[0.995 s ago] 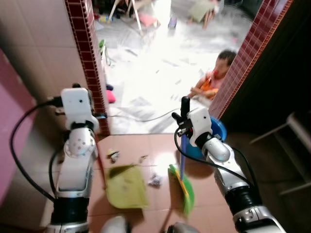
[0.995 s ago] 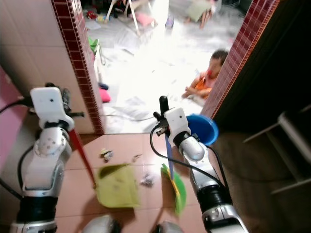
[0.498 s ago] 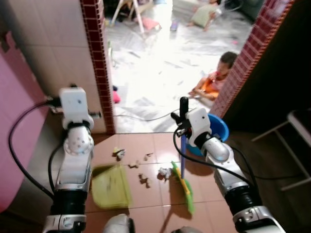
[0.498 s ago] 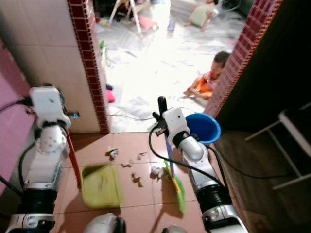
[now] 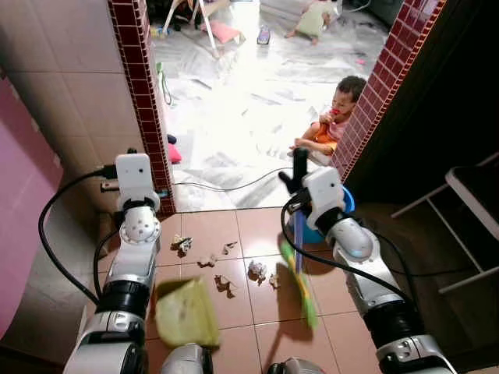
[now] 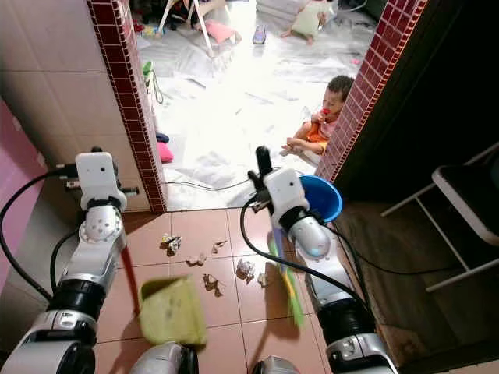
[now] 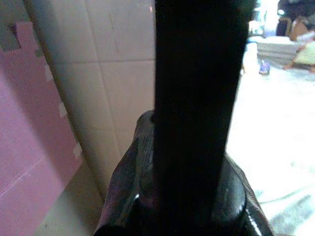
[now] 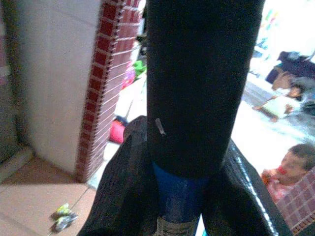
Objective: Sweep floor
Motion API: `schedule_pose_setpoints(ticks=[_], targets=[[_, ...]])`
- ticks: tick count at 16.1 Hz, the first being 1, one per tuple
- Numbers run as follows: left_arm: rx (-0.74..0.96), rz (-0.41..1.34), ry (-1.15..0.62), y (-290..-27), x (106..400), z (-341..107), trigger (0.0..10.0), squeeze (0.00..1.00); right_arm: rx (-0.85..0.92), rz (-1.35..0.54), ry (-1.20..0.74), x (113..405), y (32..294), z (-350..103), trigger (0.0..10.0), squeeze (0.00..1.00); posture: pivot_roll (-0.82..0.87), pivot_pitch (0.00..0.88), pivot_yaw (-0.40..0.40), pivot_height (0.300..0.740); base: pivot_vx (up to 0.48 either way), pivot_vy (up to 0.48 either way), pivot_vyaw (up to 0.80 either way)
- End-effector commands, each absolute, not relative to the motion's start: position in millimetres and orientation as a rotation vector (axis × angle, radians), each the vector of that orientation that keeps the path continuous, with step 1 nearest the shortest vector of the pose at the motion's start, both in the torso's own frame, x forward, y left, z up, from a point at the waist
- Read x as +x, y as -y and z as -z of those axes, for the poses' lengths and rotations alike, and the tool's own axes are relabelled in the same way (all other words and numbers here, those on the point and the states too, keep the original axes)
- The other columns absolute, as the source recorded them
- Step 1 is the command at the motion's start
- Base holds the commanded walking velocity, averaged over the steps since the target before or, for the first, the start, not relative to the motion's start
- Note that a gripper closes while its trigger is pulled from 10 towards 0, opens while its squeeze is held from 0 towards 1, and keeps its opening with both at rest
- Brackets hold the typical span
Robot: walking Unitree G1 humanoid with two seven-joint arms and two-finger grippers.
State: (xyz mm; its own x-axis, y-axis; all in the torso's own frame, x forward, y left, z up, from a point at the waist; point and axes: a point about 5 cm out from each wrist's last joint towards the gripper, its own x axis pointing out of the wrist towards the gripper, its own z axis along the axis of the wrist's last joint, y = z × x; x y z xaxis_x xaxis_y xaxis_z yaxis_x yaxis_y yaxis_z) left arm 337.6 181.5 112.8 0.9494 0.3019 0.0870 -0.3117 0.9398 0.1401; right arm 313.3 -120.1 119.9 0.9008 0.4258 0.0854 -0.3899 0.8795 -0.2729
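debris (image 5: 226, 269) lies unswept on the tiles between my green dustpan (image 5: 185, 312) and broom (image 5: 299, 282); left end effector (image 5: 134, 156) grips the pan's handle, right end effector (image 5: 300, 167) grips the broom's. sweeping mostly ahead.

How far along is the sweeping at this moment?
Early. The right gripper holds the broom and the left gripper the dustpan by its red handle. Scraps lie scattered on the tiles between them; the dustpan looks empty, so all the debris remains to collect.
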Motion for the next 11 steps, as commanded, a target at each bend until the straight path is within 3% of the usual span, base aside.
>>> schedule_pose_setpoints(ticks=[1,5,11], targets=[[0.156,-0.332,0.125,-181.4,342.8,-124.7,10.0,0.00,-0.279,-0.391,0.246,314.4,124.5,-139.4,10.0,0.00,-0.03,0.039,-0.048,0.740,0.000,0.000,0.00],[0.141,-0.427,0.139,-185.9,343.7,-118.6,10.0,0.00,-0.213,-0.400,0.235,319.3,112.1,-139.2,10.0,0.00,-0.02,0.068,-0.037,0.740,0.000,0.000,0.00],[0.110,-0.410,0.092,-170.1,350.0,-105.8,10.0,0.00,0.077,-0.481,0.190,324.7,91.5,-149.3,10.0,0.00,-0.05,0.064,-0.021,0.740,0.000,0.000,0.00]])
